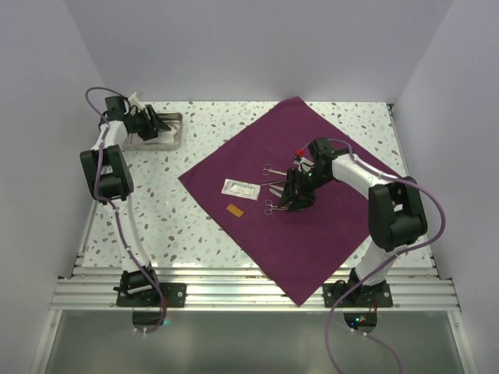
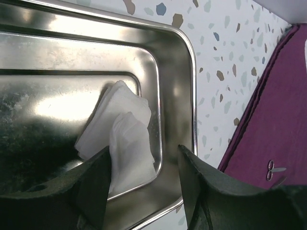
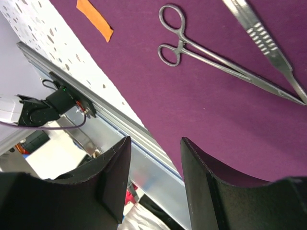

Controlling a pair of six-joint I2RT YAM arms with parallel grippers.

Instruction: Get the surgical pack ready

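Observation:
The surgical pack [image 1: 327, 226] is a deep purple cloth spread flat as a diamond on the table; its edge also shows in the left wrist view [image 2: 283, 120]. On it lie a white packet [image 1: 240, 188], an orange strip [image 1: 235, 210], ring-handled forceps [image 3: 192, 48] and a flat metal handle [image 3: 264, 40]. My right gripper [image 1: 287, 202] [image 3: 156, 141] hovers open over the cloth near the instruments, nothing between its fingers. My left gripper [image 1: 153, 125] [image 2: 144, 149] stands open over a steel tray [image 2: 189, 72]. White gauze squares [image 2: 122, 129] lie in the tray by its left finger.
The steel tray [image 1: 173, 140] sits at the table's far left corner. Speckled tabletop [image 1: 156, 210] lies between tray and cloth. An aluminium rail [image 1: 249, 292] runs along the near edge. White walls close in the back and sides.

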